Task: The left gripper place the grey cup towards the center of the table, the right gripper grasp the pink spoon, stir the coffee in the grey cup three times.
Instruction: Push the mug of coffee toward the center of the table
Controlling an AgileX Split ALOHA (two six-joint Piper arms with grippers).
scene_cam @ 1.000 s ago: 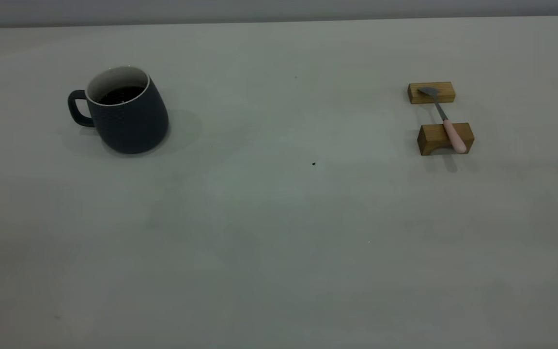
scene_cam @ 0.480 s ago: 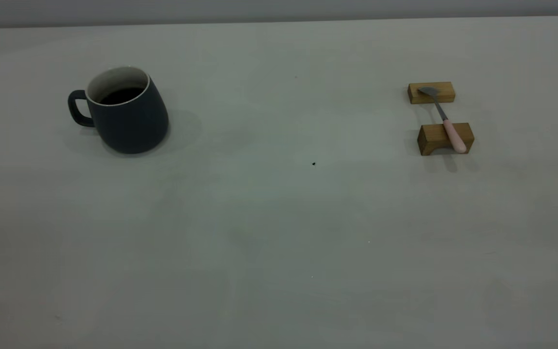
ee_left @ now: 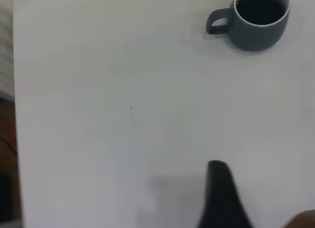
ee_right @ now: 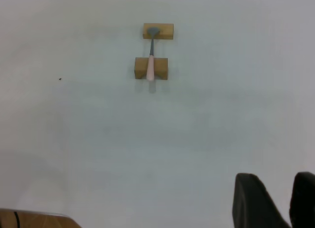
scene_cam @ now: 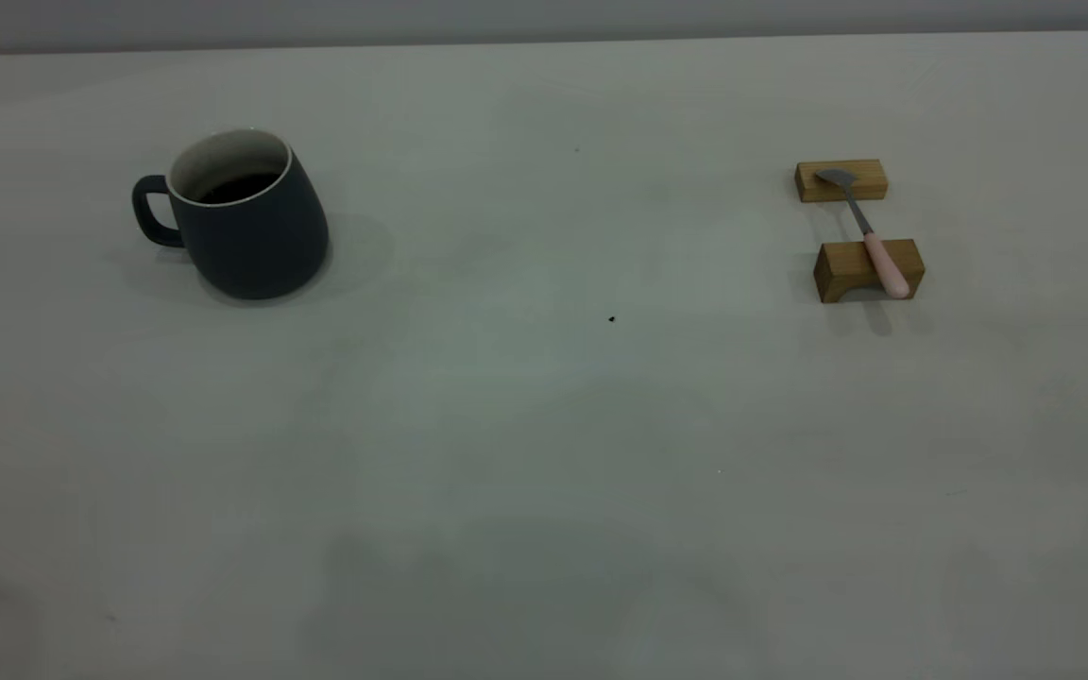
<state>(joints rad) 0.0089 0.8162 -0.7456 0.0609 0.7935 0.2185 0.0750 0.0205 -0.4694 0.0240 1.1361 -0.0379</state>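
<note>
2 wooden blocks (scene_cam: 854,225) prop the pink spoon (scene_cam: 868,237); tool states unclear.

The bench (scene_cam: 544,425) is bare across its whole middle and near side, so a claw could sweep freely there. Only two clusters stand on it, well apart. On the left side sits the grey cup (scene_cam: 246,222), upright, its handle (scene_cam: 152,210) pointing outward to the left, with open surface on every side; its mouth is uncovered above the coffee (ee_left: 261,6). On the right side two wooden blocks (scene_cam: 868,269) stand one behind the other, a gap between them, and the pink spoon (scene_cam: 870,241) bridges them, its neck raised clear of the surface. Nothing crowds the blocks from any side
</note>
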